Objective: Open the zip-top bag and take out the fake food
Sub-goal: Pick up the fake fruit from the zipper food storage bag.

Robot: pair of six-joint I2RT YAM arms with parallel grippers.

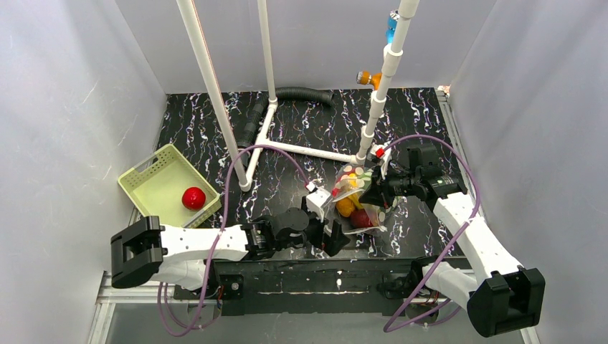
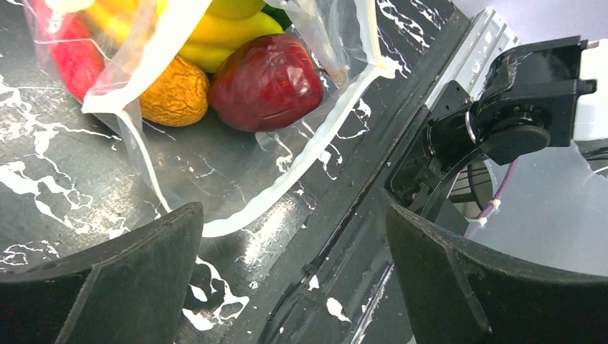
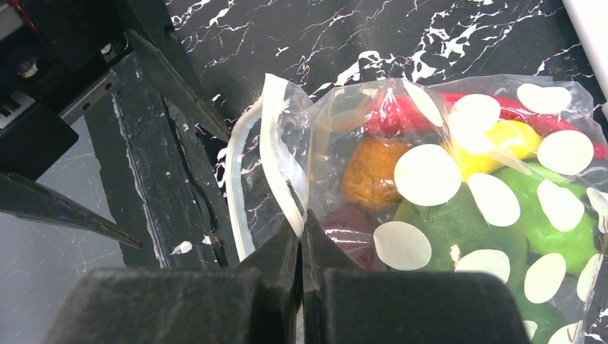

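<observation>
The bag (image 1: 353, 213) lies right of centre in the top view, its mouth gaping toward the lower edge. The right gripper (image 3: 301, 236) is pinched tight on the upper lip. The left gripper (image 2: 292, 223) hangs spread wide and empty before the mouth. My advice: reach in low and close on 1 piece, the red apple (image 2: 267, 82), without catching plastic.

Just ahead of the wide-spread left pincer (image 2: 292, 215) the zip-top bag (image 2: 236, 168) gapes, bare worktop (image 2: 43, 190) between. The right pincer (image 3: 301, 226), pinching its upper lip, and the fake food (image 2: 267, 81) crowd the opening.
</observation>
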